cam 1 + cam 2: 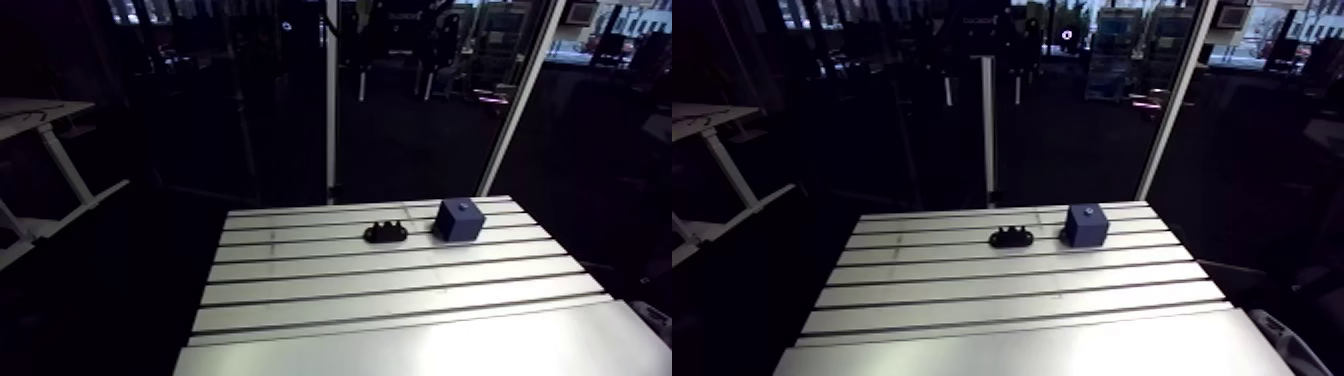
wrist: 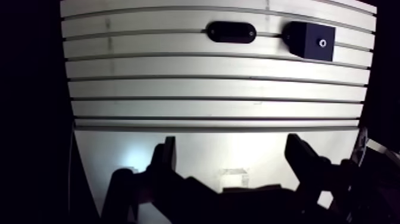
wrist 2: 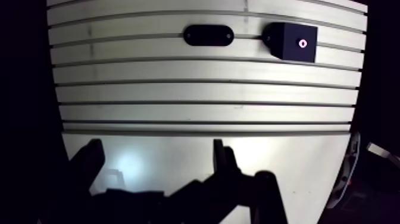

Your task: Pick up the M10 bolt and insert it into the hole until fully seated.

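The M10 bolt cannot be told apart as a thing of its own; one small part in view is a low black oblong piece (image 1: 385, 233) with rounded ends and a few bumps along its top, and whether the bolt sits in it is too dark and small to tell. That piece lies flat on the far part of the tabletop (image 1: 400, 290), a little right of the middle. Just beside it to the right, with a narrow gap between them, stands a dark blue block (image 1: 459, 220), square-sided and upright. Its top face carries a small round detail, which shows as a pale ring in the wrist view and is too small to make out as a bolt head or anything else. Both things rest on the slotted stretch of the tabletop, whose grooves run from left to right; nearer, the surface turns into a smooth plate with a bright glare on it. The end effector (image 2: 233, 156) hangs over this smooth near plate, well apart from the block and the black piece, which both lie ahead of it. Its 2 fingers (image 2: 300, 154) are spread wide with nothing between them but bare tabletop
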Controlling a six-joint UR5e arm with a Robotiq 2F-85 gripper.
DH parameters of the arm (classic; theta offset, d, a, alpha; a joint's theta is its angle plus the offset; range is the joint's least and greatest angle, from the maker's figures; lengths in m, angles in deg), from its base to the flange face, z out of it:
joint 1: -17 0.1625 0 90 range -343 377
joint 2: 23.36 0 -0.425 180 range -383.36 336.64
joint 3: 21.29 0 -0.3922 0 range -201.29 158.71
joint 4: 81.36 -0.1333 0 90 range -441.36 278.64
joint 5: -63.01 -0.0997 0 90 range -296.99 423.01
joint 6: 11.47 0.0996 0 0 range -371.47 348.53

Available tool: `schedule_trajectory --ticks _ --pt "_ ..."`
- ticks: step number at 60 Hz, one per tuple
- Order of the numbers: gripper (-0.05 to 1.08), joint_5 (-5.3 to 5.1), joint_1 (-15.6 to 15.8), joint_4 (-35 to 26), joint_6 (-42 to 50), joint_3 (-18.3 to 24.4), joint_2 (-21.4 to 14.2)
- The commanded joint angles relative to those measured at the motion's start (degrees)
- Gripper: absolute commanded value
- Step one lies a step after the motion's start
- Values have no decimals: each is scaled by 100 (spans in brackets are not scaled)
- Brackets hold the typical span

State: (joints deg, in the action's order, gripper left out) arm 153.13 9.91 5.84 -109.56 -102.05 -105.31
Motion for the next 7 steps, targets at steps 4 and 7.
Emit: schedule_trajectory --ticks 4,7 --pt "0 1 5 4 -5 -4 17" --pt "0 1 6 4 -5 -5 17"
